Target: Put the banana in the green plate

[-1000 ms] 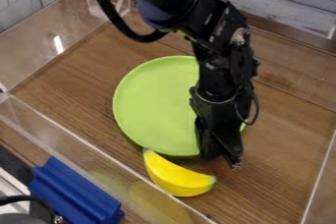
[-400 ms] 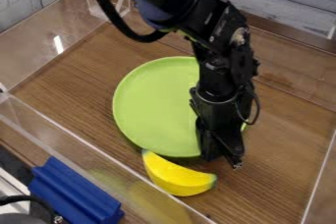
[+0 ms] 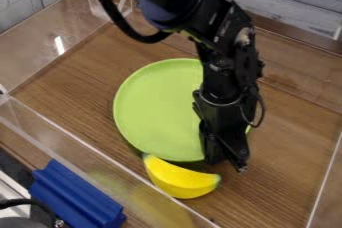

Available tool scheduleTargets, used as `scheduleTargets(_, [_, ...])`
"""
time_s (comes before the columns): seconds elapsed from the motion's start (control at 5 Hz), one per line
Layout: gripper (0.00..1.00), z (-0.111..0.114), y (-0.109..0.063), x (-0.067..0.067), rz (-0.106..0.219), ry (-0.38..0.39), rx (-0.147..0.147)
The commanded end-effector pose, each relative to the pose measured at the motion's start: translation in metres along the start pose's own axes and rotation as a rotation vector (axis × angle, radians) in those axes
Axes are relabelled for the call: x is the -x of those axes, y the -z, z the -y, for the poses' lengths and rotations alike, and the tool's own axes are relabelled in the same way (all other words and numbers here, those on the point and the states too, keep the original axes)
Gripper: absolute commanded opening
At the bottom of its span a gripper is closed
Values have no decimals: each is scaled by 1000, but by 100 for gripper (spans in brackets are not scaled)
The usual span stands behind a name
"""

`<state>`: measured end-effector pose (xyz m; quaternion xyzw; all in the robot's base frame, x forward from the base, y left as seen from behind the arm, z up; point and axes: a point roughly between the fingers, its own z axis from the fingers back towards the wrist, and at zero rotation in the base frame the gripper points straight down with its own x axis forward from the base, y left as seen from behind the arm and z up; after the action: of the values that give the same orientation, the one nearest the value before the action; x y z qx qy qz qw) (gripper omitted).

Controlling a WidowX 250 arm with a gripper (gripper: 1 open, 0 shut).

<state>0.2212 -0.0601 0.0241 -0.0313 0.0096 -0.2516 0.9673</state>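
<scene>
One banana (image 3: 181, 178) — just beside the green plate (image 3: 158, 107).

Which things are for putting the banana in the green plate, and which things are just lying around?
For the job:
- the banana, on the wood beside the plate
- the green plate
- the tool, down over the plate's edge

Just lying around:
- the blue thing, down in the corner, outside the clear wall
</scene>
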Motion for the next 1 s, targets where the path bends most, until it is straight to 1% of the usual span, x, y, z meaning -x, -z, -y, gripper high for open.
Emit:
scheduleTargets(0.0, [0, -1, -12, -7, 38, -20, -7])
scheduleTargets(0.2, [0, -1, -14, -7, 34, -27, -6])
scheduleTargets(0.8, [0, 0, -20, -1, 26, -21, -3])
